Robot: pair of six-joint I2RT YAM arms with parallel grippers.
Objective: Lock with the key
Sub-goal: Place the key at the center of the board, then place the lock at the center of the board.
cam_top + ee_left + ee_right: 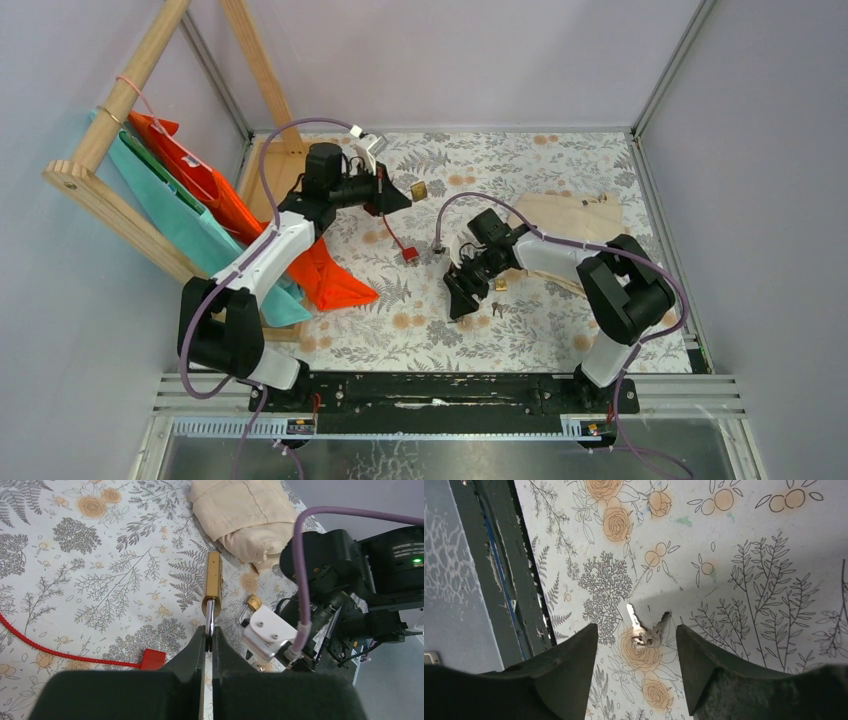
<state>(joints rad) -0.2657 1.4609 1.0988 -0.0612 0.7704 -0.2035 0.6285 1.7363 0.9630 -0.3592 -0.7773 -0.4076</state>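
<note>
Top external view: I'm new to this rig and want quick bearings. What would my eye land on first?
First, the left gripper, shut on the steel shackle of a brass padlock at the back centre of the table. Nearer the front, the right gripper hangs open over a small bunch of keys, while the red lock lies on the table between the arms. Far left, orange and teal bags hang on a wooden rack.

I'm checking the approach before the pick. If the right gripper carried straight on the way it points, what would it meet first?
Most likely the keys, lying on the floral tablecloth straight ahead of the right gripper, between its open fingers. Nothing else shows in that line; depth is unclear.
</note>
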